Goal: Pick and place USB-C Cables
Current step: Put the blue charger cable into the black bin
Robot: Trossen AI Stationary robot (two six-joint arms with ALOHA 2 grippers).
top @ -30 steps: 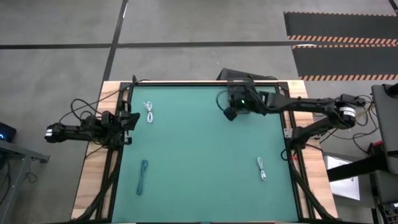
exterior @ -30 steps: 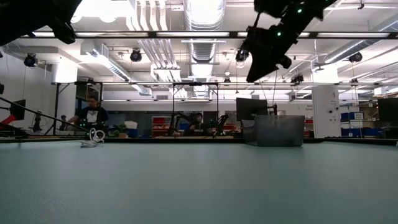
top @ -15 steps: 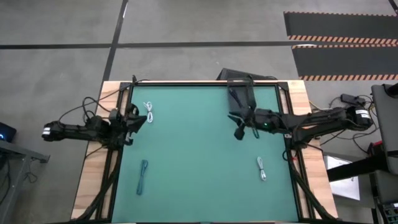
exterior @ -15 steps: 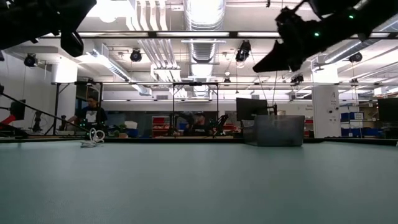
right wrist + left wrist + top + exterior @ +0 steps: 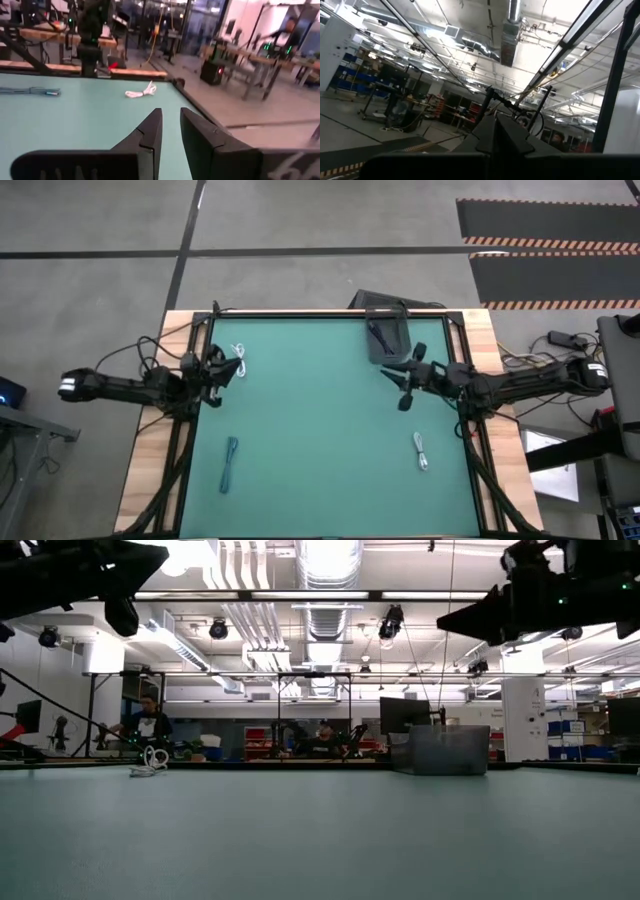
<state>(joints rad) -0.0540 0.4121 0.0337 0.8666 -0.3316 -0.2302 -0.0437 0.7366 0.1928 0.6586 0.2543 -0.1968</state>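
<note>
End effectors are seen on both sides of the high view. At right of centre, the right end effector (image 5: 405, 378) has been swung down from over the grey bin (image 5: 388, 335), fingers spread and empty, so a drop seems done. The left end effector (image 5: 222, 366) has been advanced to just beside the white cable (image 5: 240, 360) at upper left; its fingers are shut. The teal cable (image 5: 231, 462) lies lower left, the grey cable (image 5: 421, 450) lower right, unobstructed on the desk (image 5: 320, 480).

place: industrial robotics lab | evidence: exposed ceiling ducts (image 5: 322, 570), workbenches (image 5: 240, 57), concrete floor (image 5: 300, 230), hazard-striped mats (image 5: 545, 220)
</note>
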